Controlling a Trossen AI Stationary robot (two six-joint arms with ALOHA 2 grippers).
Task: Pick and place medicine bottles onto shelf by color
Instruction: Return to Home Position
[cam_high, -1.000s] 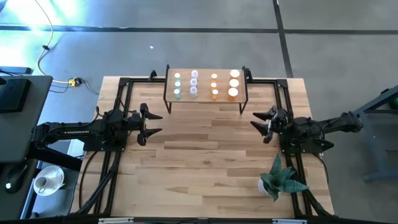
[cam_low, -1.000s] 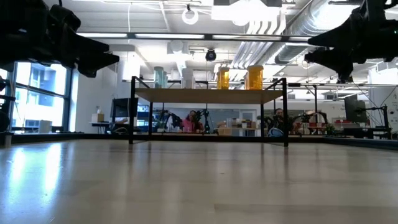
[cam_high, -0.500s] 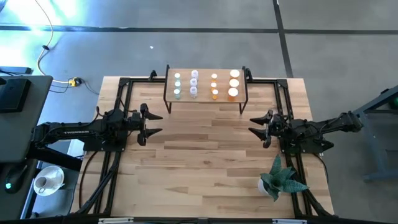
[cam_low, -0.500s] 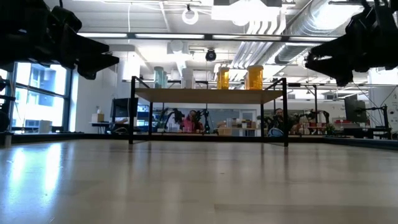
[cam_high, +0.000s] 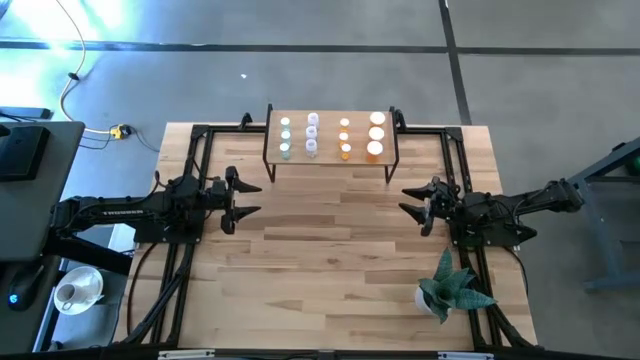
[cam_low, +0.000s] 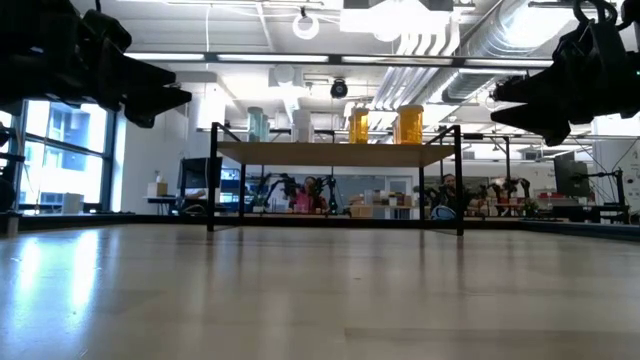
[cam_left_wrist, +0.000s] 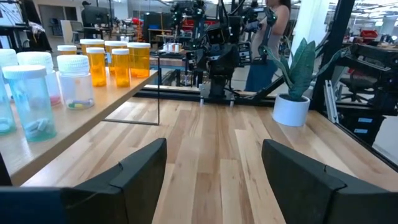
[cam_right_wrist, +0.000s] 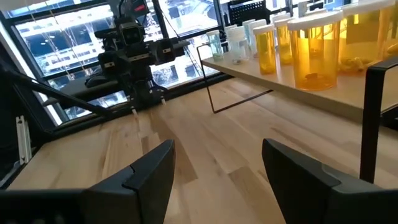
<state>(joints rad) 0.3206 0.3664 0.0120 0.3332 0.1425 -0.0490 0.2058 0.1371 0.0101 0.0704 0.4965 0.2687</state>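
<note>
Lining light-wood shelf (cam_high: 329, 141): round white-capped bottles (cam_high: 312, 147)

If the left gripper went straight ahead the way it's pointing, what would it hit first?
Only bare table lies ahead of the left gripper. The first thing in line looks like the right gripper, facing it, though their exact alignment is unclear.

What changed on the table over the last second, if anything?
Only the right gripper moved: it drew back a little from the shelf and sank slightly, open and holding nothing. Nothing was taken hold of or let go. The left gripper stayed open at its side of the table, and the medicine bottles kept their rows on the shelf.
</note>
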